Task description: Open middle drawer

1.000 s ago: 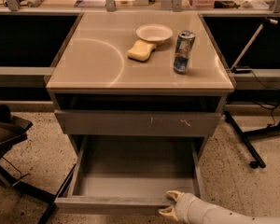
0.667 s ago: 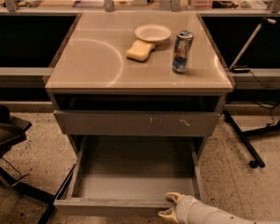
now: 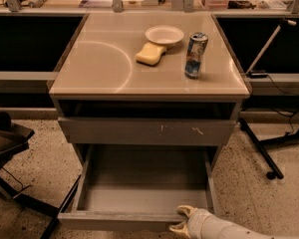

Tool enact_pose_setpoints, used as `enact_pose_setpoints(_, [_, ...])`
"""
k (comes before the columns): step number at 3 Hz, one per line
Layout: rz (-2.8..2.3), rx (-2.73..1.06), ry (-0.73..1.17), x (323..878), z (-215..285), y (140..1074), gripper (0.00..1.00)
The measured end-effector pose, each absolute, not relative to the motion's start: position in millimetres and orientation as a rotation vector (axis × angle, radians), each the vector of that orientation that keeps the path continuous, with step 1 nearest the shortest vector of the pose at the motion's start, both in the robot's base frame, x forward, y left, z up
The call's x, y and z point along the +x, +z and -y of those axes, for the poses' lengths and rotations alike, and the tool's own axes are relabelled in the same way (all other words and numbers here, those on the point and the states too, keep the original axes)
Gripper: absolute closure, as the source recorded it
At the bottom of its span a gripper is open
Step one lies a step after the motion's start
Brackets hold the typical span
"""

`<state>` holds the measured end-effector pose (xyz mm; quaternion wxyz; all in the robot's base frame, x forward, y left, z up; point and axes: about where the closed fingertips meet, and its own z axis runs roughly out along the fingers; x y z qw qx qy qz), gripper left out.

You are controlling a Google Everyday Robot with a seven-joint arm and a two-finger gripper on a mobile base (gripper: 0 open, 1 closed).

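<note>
Middle drawer (image 3: 139, 200) juts toward the frame's bottom, its front running left-right; the tool (image 3: 183, 219), lower right, is opening at that front's right end.

Noted at lower centre: middle drawer (image 3: 144, 180) pulled out, grey interior exposed; gripper (image 3: 182, 219) at bottom edge, opening at its front rim; can (image 3: 196, 55), bowl (image 3: 164, 35), sponge (image 3: 150, 54) on tabletop (image 3: 97, 71)

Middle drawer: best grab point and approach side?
Top lip of the front panel, from the front and above: the middle drawer has a flat, handle-less face, and pulled out it exposes that edge. The end effector sits at the lip's right end.
</note>
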<state>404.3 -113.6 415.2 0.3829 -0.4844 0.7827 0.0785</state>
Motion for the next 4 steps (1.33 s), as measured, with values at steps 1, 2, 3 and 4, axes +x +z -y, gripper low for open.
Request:
enact_pose_setpoints(1, [-1.996,-1.235,0.200,404.3,113.6,415.2,0.35])
enact_pose_setpoints(2, [-1.996,-1.235,0.200,404.3,113.6,415.2,0.11])
enact_pose_setpoints(3, [-1.996,-1.235,0.200,404.3,113.6,415.2,0.00])
enact_pose_setpoints(4, [-1.996,-1.235,0.200,404.3,113.6,415.2,0.00])
